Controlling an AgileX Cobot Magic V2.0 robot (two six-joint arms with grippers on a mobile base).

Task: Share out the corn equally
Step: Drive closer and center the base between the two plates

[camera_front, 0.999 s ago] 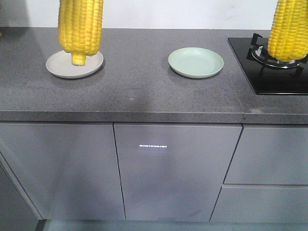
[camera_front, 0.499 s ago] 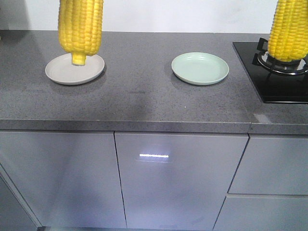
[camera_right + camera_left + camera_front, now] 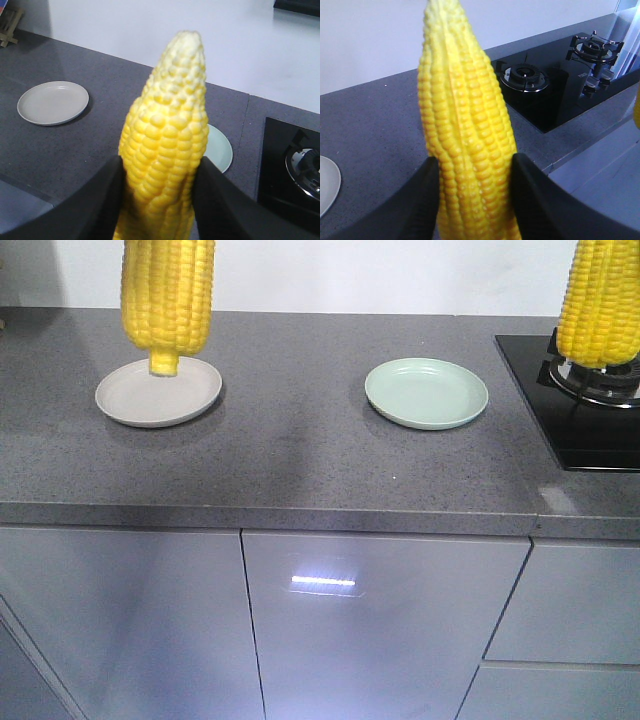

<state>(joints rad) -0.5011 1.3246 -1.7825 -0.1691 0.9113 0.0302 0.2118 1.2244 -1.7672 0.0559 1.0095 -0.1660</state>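
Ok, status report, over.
Left fingers shut on yellow corn cob; right fingers shut on second yellow cob. Grey round plate, green round plate both empty. Nothing blocking.

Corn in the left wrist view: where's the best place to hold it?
Probably as the left gripper has it: squeezing the corn across its thick part, from both sides, where the sides run nearly parallel. The tapered tip would likely slip out.

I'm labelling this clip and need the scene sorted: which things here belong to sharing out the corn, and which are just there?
Part of the job: left arm's cob and right arm's cob, both held; grey plate and green plate, both empty, the likely destinations.

Just there: gas hob; cabinet doors.
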